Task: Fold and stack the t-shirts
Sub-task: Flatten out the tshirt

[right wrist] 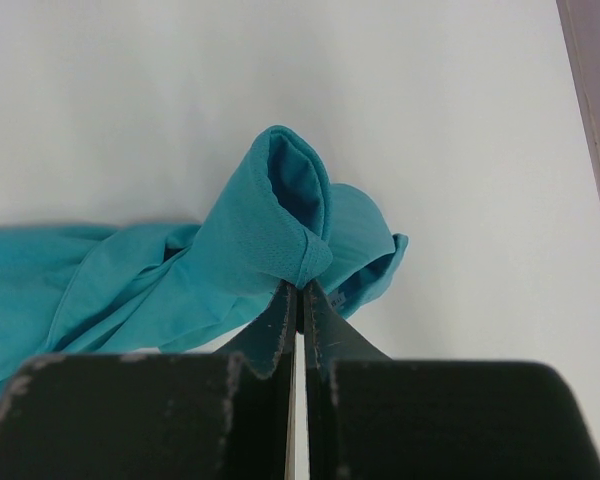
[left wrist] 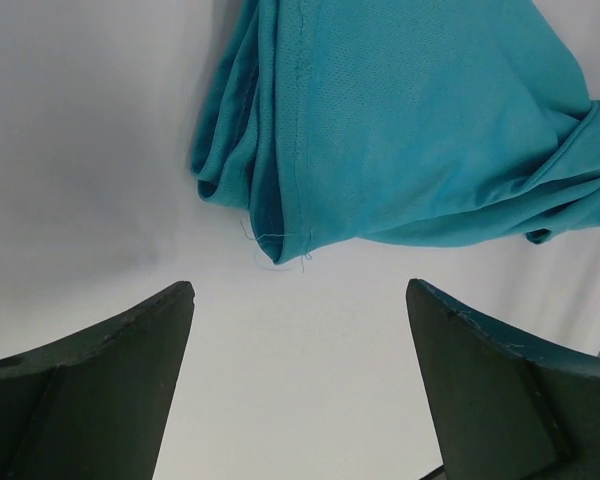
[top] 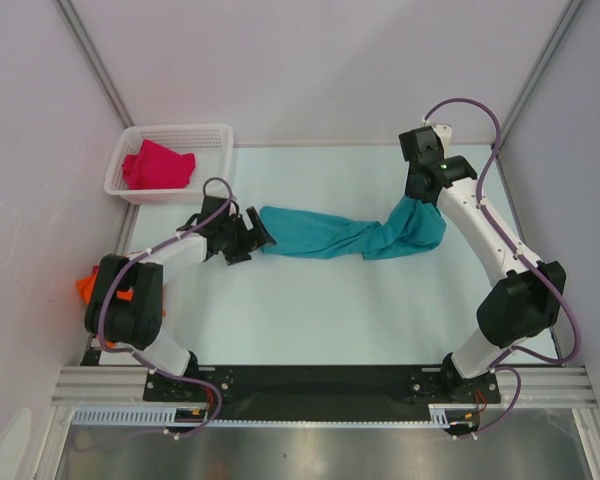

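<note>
The right gripper [right wrist: 300, 292] is pinching one end of the teal t-shirt [top: 330, 236] in closed jaws; the left gripper [left wrist: 300, 292] is hovering open-jawed beside the other end.

A t-shirt [top: 350, 235] is stretched across the middle of the table [top: 310, 320], its left end just before the left gripper [top: 258, 236], its right end pinched in the right gripper [top: 425, 197]. A second t-shirt [top: 160, 166] is lodged in the basket [top: 170, 132] at the far left corner; a third t-shirt [top: 85, 287] is partly hidden beside the left arm.
</note>
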Tool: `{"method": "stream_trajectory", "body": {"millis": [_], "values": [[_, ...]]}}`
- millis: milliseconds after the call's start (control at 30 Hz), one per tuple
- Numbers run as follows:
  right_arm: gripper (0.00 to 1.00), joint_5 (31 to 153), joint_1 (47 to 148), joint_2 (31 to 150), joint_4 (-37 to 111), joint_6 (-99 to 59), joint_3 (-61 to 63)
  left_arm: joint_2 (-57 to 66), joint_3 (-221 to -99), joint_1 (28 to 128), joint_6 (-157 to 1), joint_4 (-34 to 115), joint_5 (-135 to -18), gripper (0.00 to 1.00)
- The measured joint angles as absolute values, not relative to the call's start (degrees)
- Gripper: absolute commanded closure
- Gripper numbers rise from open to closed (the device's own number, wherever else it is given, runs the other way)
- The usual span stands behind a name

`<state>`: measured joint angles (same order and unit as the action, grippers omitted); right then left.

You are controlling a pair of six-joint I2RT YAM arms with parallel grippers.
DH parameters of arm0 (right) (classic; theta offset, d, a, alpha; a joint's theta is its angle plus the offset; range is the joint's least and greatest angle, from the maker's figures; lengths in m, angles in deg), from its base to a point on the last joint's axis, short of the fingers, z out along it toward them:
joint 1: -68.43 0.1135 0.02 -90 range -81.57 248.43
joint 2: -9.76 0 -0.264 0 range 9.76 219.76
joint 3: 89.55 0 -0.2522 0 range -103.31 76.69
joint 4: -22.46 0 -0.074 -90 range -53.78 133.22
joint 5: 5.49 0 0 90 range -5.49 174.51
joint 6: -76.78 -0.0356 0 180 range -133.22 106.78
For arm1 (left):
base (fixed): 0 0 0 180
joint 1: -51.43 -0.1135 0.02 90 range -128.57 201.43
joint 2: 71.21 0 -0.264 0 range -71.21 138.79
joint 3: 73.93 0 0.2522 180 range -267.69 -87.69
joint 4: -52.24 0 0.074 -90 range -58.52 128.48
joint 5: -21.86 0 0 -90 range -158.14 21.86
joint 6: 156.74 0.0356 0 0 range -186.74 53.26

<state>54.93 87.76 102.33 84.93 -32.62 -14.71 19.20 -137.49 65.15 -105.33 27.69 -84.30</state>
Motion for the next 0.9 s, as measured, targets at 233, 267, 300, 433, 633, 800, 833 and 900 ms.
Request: {"method": "stream_trajectory", "body": {"millis": [233, 267, 300, 433, 633, 800, 833, 900], "values": [[1.00, 54.80, 87.85, 102.33, 85.21, -32.62, -14.71, 21.58, -137.19, 65.61, -105.96, 29.96, -84.39, 0.13], [1.00, 54.80, 87.89, 102.33, 85.23, -32.62, -14.71, 21.75, -137.19, 65.71, -106.10, 30.27, -84.41, 0.14], [1.00, 54.75, 88.00, 102.33, 85.23, -32.62, -14.71, 21.93, -137.19, 65.82, -106.27, 30.57, -84.48, 0.15], [1.00, 54.43, 88.27, 102.33, 85.26, -32.62, -14.71, 22.43, -137.19, 66.37, -106.73, 31.32, -84.89, 0.18], [1.00, 53.94, 88.38, 102.33, 85.26, -32.62, -14.60, 22.52, -137.19, 67.20, -107.25, 31.97, -85.07, 0.23], [1.00, 53.90, 88.46, 102.33, 85.26, -32.59, -14.49, 22.52, -137.19, 67.68, -107.32, 32.02, -85.11, 0.26], [1.00, 53.90, 88.48, 102.33, 85.26, -32.59, -14.47, 22.52, -137.19, 67.77, -107.34, 32.04, -85.13, 0.27], [1.00, 53.88, 88.53, 102.33, 85.23, -32.59, -14.31, 22.52, -137.19, 67.97, -107.39, 32.17, -85.24, 0.36]]}}
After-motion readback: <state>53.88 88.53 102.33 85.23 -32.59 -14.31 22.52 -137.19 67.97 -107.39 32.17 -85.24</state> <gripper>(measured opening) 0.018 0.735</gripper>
